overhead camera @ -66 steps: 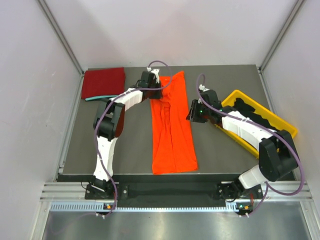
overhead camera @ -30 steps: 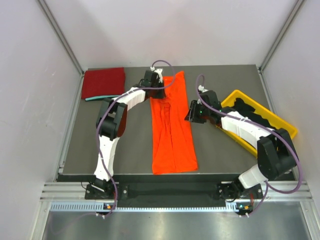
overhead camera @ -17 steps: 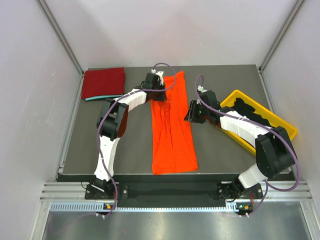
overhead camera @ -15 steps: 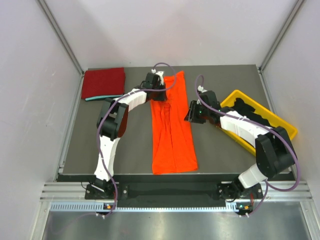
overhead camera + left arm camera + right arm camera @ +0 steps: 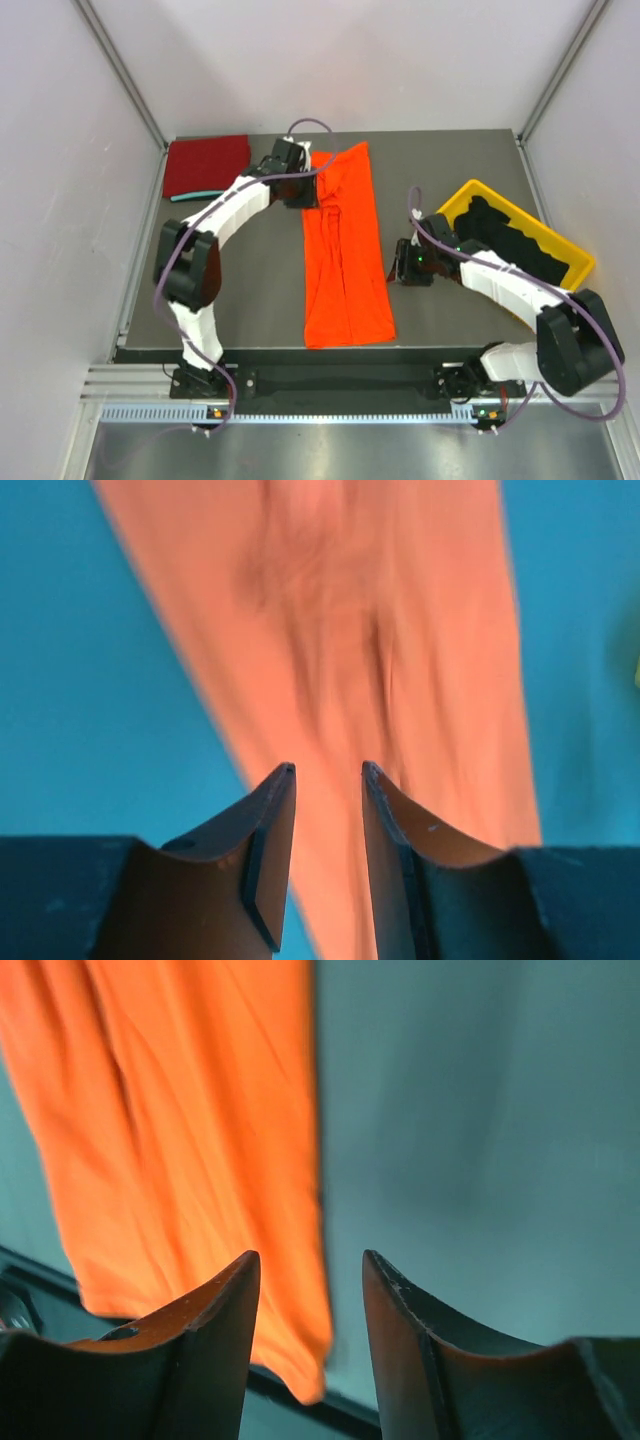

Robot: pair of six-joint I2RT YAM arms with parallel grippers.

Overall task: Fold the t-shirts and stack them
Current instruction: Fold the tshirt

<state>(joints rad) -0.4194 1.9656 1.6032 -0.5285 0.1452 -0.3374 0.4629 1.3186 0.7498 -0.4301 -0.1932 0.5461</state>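
Since the earlier frame the orange t-shirt (image 5: 345, 262) has kept its place, a long folded strip running from the far side of the table (image 5: 250, 290) almost to its front edge, while both our arms have shifted. Our left gripper (image 5: 302, 195) has slid to the strip's far left edge as that arm's elbow swung out leftward. Our right gripper (image 5: 402, 268) has drawn back toward us and sits just beside the strip's right edge.

From the left wrist we see the left gripper (image 5: 327, 775) with a narrow gap between its fingers (image 5: 270, 850), nothing in it, orange cloth (image 5: 370, 660) below. The right gripper (image 5: 310, 1260) stands spread wider, also empty, over bare table beside the cloth (image 5: 180, 1140).

Farther out, a folded dark red t-shirt (image 5: 207, 165) lies at the far left corner, and black t-shirts (image 5: 510, 235) fill the yellow bin (image 5: 578, 258) on the right.
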